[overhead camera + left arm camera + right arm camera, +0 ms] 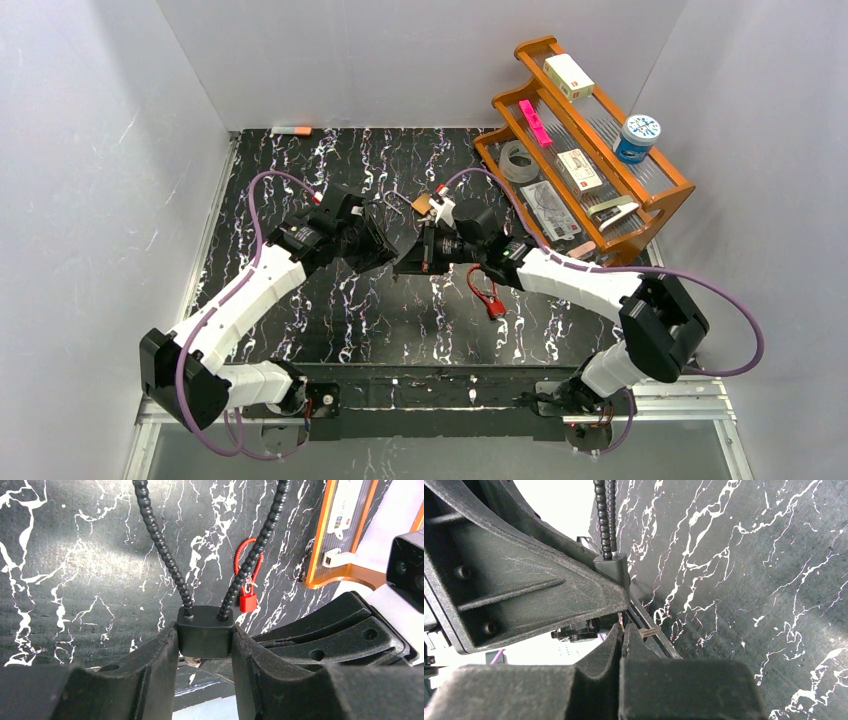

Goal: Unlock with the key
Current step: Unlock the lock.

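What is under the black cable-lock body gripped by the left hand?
A sliver of silver metal, probably the key, peeks out below the black cable-lock body; the left hand covers the rest.

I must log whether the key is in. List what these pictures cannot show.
- Lock keyhole: in the left wrist view it is under the body, between the left pincer's fingers; in the top view the arms cover it.
- Key: in the right wrist view only a sliver shows in the right pincer; the left pincer hides its tip.
- Shelf box labels: too small to read in the top view.
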### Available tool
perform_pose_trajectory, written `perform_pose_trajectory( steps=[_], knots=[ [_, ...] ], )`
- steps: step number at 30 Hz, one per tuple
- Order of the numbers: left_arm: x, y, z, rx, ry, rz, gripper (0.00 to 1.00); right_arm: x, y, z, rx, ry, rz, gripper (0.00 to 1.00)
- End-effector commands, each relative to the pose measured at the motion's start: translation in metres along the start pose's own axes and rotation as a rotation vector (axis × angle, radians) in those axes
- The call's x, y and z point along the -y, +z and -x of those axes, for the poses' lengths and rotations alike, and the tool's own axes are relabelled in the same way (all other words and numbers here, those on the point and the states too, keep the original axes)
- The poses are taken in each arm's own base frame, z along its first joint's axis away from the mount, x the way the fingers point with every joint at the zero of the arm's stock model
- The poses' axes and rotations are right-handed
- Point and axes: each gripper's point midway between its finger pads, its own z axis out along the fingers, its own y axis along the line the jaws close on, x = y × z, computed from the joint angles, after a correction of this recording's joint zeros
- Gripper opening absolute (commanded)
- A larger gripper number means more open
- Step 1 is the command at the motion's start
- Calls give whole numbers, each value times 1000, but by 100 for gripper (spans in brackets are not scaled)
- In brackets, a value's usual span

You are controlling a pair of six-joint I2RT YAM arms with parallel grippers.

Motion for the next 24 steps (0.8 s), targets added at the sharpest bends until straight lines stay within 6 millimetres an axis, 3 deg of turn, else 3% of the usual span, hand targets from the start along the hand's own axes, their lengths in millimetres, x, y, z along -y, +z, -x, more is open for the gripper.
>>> perform_pose_trajectory(
  steps=[1, 9, 17, 24],
  knots=[
    [-17, -8, -38, -160, -4, 46, 0, 3, 6, 61, 221, -69, -60, 1],
    [-27, 1, -43, -179, 26, 71, 0, -23, 4, 65, 228, -72, 55, 1],
    [0, -5, -47, -207, 8, 1, 0, -2, 6, 54, 215, -42, 2, 1],
    [11, -1, -62, -253, -24, -12, 0, 5, 6, 67, 287, -78, -34, 1]
  ],
)
